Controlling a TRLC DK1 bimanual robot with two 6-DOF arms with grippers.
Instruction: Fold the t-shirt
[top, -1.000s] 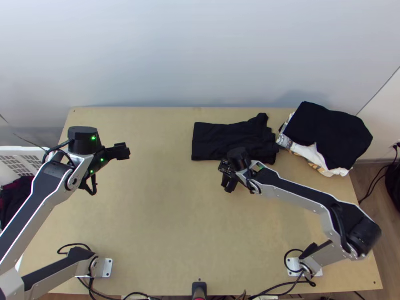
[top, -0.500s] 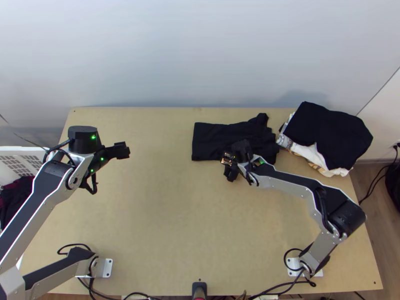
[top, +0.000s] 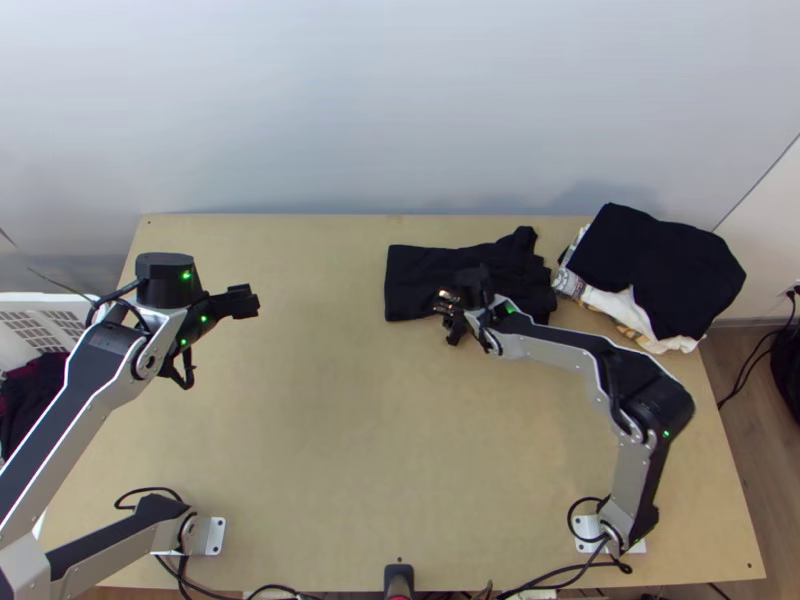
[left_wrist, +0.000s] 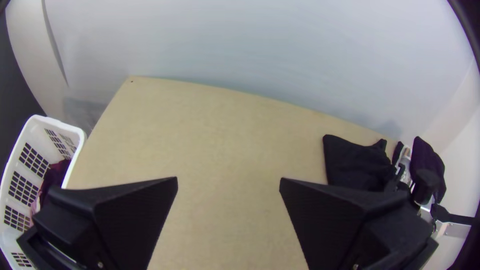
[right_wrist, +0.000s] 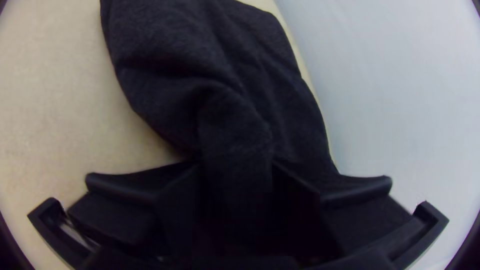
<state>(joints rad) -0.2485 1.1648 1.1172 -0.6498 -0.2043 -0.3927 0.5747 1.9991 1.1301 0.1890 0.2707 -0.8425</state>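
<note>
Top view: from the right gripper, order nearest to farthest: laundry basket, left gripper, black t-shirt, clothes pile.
1. Black t-shirt, right at the right gripper
2. Clothes pile, off to the right
3. Left gripper, over on the left
4. Laundry basket, at the view's left edge

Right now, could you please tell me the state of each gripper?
Left gripper: open, holding nothing.
Right gripper: closed on a gathered fold of the black t-shirt.
</note>
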